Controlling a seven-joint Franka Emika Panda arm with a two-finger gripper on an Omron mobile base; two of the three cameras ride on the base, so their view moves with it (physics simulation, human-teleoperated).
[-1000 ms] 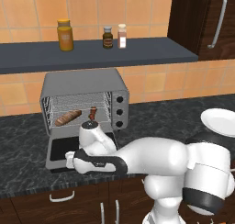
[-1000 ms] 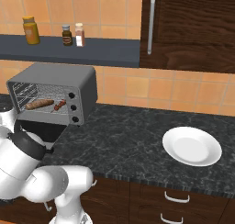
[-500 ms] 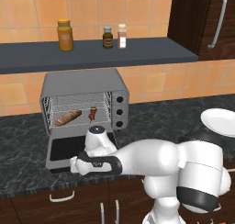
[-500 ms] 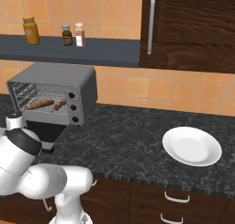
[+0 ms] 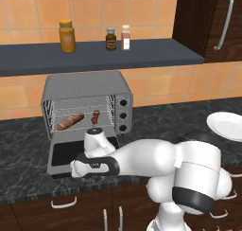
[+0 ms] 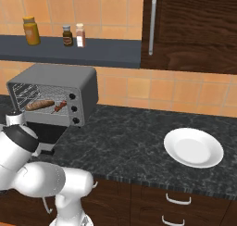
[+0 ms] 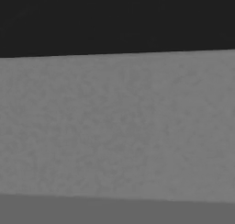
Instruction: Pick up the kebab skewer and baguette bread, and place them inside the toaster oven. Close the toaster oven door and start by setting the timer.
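A: Starting big: the tabletop (image 5: 179, 119) is showing as black speckled stone under an orange tiled wall, with a dark flat shelf (image 5: 94, 59) running above it. What is the right base view giving that the left one is not?

B: It is taking in the whole white round plate (image 6: 193, 147), smooth and shallow, lying well apart from the oven; the left base view is cutting it off at the edge. It is also showing more of the dark wood cabinet (image 6: 194, 26) with its long metal handle.

A: The toaster oven (image 5: 87, 107) is sitting on the tabletop as a grey metal box with three black round knobs in a column at its right. The toaster oven door (image 5: 68, 154) is lying dropped open, flat and dark-glassed, best seen from the left.

B: Inside, on the wire rack, the baguette bread (image 5: 70, 121) is resting at the left, a golden-brown rounded loaf, and the kebab skewer (image 5: 96, 116) is lying just beside it, small and reddish.

A: The arm's glossy white wrist is hanging over the front of the open door. Is the gripper showing?

B: I cannot make out its fingers in the base views. The hand view is facing a grainy grey surface below a black band. By every sign its jaws are standing spread wide, holding nothing.

A: Smallest things: three jars on the shelf, one amber jar (image 5: 67, 36) with a yellow lid, a small dark bottle (image 5: 111, 39), and a pale shaker (image 5: 125, 37).
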